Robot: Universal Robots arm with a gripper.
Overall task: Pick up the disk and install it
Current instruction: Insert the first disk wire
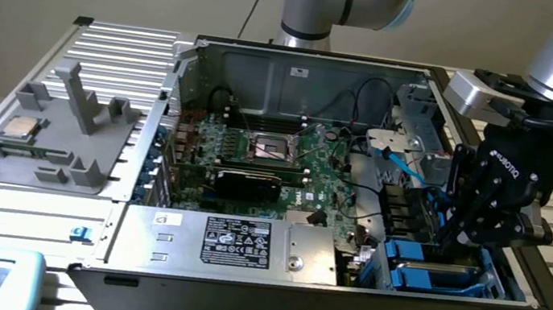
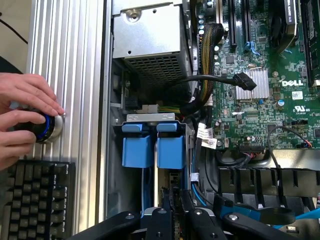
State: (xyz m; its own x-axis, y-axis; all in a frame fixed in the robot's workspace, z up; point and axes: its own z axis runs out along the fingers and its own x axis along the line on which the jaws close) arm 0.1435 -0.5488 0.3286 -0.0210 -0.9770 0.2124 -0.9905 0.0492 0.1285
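install step, i judge. my claw (image 1: 456, 244) hangs low in the drive bay (image 1: 506, 278); blue-framed disk (image 2: 170, 150) seems slotted there, just beneath. grip: cannot tell. seating wants a straight push.

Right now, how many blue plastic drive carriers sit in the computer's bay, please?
2: one blue plastic carrier and a second carrier beside it; others may be hidden.
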